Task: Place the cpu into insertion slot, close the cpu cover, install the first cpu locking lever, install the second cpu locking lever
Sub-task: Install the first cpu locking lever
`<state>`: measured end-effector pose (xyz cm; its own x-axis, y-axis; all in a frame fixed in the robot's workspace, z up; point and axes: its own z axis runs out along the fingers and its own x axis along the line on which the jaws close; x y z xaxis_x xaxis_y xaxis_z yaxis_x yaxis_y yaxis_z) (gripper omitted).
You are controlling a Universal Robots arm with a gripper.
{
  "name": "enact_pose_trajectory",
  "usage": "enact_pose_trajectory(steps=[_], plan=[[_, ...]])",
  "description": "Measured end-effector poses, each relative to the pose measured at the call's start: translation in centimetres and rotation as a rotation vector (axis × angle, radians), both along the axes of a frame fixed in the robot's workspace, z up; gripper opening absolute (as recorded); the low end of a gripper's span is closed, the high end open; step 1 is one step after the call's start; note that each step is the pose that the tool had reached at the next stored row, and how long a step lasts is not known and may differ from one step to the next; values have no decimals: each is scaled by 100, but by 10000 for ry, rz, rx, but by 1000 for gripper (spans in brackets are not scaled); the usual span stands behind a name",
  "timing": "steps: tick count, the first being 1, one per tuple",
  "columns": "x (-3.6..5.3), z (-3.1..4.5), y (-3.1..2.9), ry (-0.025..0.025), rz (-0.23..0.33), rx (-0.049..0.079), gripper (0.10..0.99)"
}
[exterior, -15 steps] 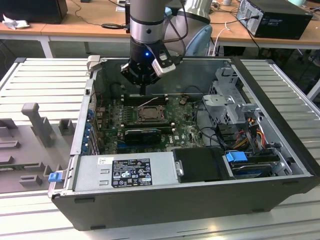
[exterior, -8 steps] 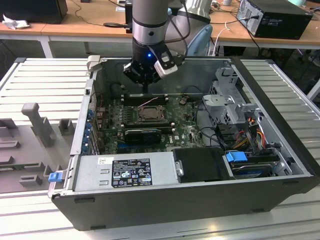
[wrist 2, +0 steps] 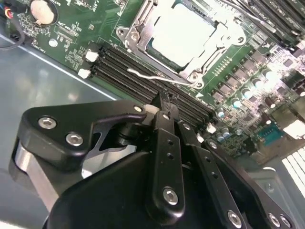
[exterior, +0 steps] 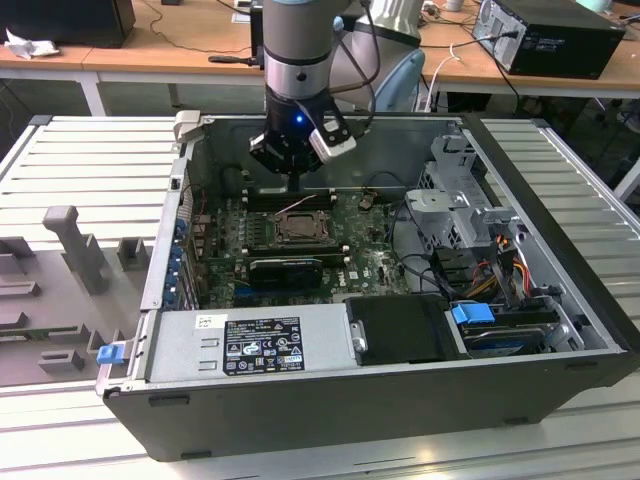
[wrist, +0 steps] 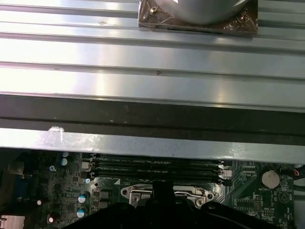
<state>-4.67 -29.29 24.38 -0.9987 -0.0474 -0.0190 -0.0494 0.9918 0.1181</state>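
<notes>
Computer case [exterior: 560, 300] is seen lying open on its side in the exterior view, with the green motherboard [exterior: 380, 265] on its floor. Above the far part of the board the gripper [exterior: 290, 178] is held, pointing down. Its fingers [wrist 2: 164, 112] are pressed together in the second wrist view, and nothing is pinched between them.

Beyond the fingertips, past the rows of black memory slots [wrist 2: 138, 78], the insertion slot [wrist 2: 183, 36] is found. The cpu [wrist 2: 183, 33] is already seated in it, its pale metal top facing up. The cpu cover [wrist 2: 140, 26] appears to be laid down around the chip, though this cannot be told with certainty.

Between the fingertips and the socket a thin wire locking lever [wrist 2: 155, 76] is seen. Its long axis runs along the socket edge nearest to the gripper, and it seems to be not yet latched. This lever is judged the nearest task thing to the fingertips, just in front of them.
</notes>
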Motion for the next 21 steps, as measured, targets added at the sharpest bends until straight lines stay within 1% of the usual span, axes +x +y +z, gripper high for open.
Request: enact_pose_trajectory(steps=[2, 4, 11, 12, 13, 15, 21], plan=[[3, -35, 0, -1, 71, 1, 106], [20, -58, 0, -1, 274, 1, 106], [24, -109, 0, 0, 281, 29, 106], [25, -113, -1, 1, 284, 63, 106], [26, -119, 0, -2, 283, 155, 106], [30, -132, 0, -1, 282, 172, 106], [103, -195, 8, -3, 286, 169, 106]])
